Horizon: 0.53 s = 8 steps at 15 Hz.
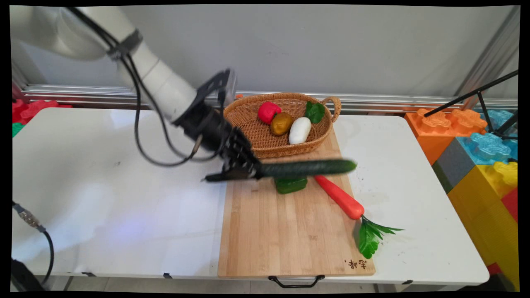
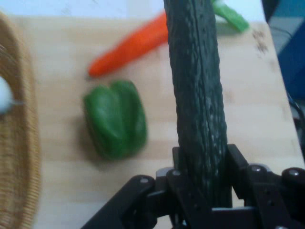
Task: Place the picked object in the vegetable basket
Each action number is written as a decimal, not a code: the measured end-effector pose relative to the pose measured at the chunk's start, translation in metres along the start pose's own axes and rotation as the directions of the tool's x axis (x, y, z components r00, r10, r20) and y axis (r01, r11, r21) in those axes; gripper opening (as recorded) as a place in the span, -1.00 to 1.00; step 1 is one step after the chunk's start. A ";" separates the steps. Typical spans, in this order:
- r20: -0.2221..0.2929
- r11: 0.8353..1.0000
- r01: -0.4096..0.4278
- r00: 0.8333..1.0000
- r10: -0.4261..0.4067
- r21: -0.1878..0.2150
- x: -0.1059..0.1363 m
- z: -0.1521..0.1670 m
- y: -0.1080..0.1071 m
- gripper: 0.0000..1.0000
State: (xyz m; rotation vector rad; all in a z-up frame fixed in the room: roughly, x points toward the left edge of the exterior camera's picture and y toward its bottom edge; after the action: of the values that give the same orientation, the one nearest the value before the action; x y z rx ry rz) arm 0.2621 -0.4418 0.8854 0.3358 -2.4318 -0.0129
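Above the cutting board (image 1: 290,231), jaws clamp one end of a cucumber (image 1: 308,167).

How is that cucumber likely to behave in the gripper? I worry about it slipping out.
The cucumber juts out level from the gripper, held at one end, so it seems stiff and probably light. Its bumpy skin may aid grip. Being long and round, it would likely roll if dropped on the cutting board.

Cucumber (image 1: 308,168) in claw (image 1: 248,173) above board (image 1: 290,236)
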 end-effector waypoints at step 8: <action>-0.101 0.976 0.043 0.995 -0.022 0.213 0.054 -0.013 -0.085 -1.00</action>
State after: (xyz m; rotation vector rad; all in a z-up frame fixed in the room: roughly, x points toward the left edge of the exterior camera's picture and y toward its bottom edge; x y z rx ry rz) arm 0.2508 -0.5362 0.9209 0.4623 -2.3338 0.2483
